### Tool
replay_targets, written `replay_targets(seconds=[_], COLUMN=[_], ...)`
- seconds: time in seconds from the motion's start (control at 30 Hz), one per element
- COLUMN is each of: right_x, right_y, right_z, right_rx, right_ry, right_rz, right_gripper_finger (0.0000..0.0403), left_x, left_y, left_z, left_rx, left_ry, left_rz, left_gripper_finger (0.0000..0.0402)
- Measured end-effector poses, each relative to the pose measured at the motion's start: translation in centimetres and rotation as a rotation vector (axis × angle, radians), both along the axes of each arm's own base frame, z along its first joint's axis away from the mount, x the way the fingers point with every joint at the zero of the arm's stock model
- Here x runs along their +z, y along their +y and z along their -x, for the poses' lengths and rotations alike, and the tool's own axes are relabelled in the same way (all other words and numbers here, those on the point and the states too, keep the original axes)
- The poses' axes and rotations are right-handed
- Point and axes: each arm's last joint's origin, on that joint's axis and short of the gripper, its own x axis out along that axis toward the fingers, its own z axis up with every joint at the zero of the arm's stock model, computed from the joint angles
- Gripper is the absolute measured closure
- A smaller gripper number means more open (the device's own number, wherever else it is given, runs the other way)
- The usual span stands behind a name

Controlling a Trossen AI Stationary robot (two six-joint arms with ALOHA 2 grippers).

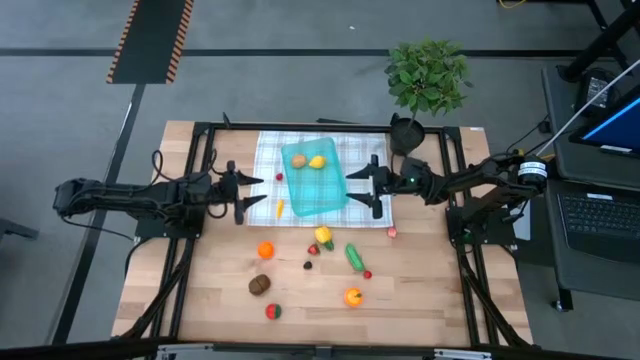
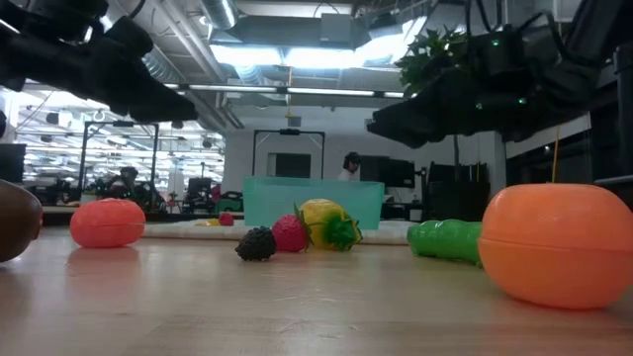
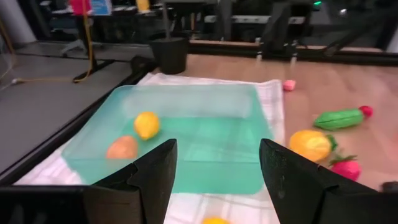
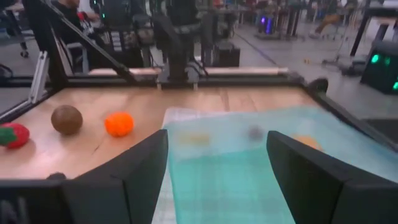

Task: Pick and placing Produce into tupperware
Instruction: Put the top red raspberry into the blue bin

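Near edge: loose produce, incl. orange [image 1: 352,296], kiwi [image 1: 260,284], cucumber [image 1: 354,256], on table [image 1: 430,290]. Mid: tupperware [image 1: 330,195] on checked cloth [image 1: 265,150], holding lemon [image 1: 317,161] + potato [image 1: 298,160]. Left gripper [image 1: 246,193] and right gripper [image 1: 365,186] flank it, both w/ jaws apart, empty.

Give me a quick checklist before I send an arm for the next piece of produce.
1. Left gripper empty, fingers apart, beside the tupperware: ok.
2. Right gripper empty, fingers apart, on its other side: ok.
3. Tupperware sits on the checked cloth, with room inside: ok. Only a lemon and a brown piece lie in it.
4. Produce left on the table: not ok, cucumber, orange, kiwi and others remain out.
5. Next target unobstructed: cannot tell for the cluster beside the yellow piece.
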Motion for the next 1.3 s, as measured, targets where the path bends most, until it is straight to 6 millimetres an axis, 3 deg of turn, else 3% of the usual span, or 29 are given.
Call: replay_targets(seconds=[0.2,0.5,0.67,1.07,1.3], right_x=[-0.1,-0.1,-0.2,-0.2,-0.3], right_y=[0.0,0.0,0.0,0.0,0.0], right_z=[0.1,0.1,0.2,0.2,0.2], right_rx=[-0.002,-0.001,0.0,0.002,0.003], right_ry=[-0.003,-0.001,0.008,0.014,0.015], right_rz=[0.006,0.028,0.029,0.056,0.073], right_gripper_finger=[0.0128,0.0128,0.0128,0.0128,0.0128], left_x=[-0.5,1.1,-0.2,-2.0,-2.9], left_y=[0.7,2.1,2.6,4.6,6.0], left_z=[-0.2,-1.4,-2.0,-3.7,-4.8], left_rx=[0.052,0.125,0.106,0.18,0.125], left_ry=[0.053,0.256,0.392,0.437,0.423], left_rz=[0.017,0.045,0.042,0.049,0.017], left_gripper_finger=[0.018,0.018,0.018,0.018,0.018])
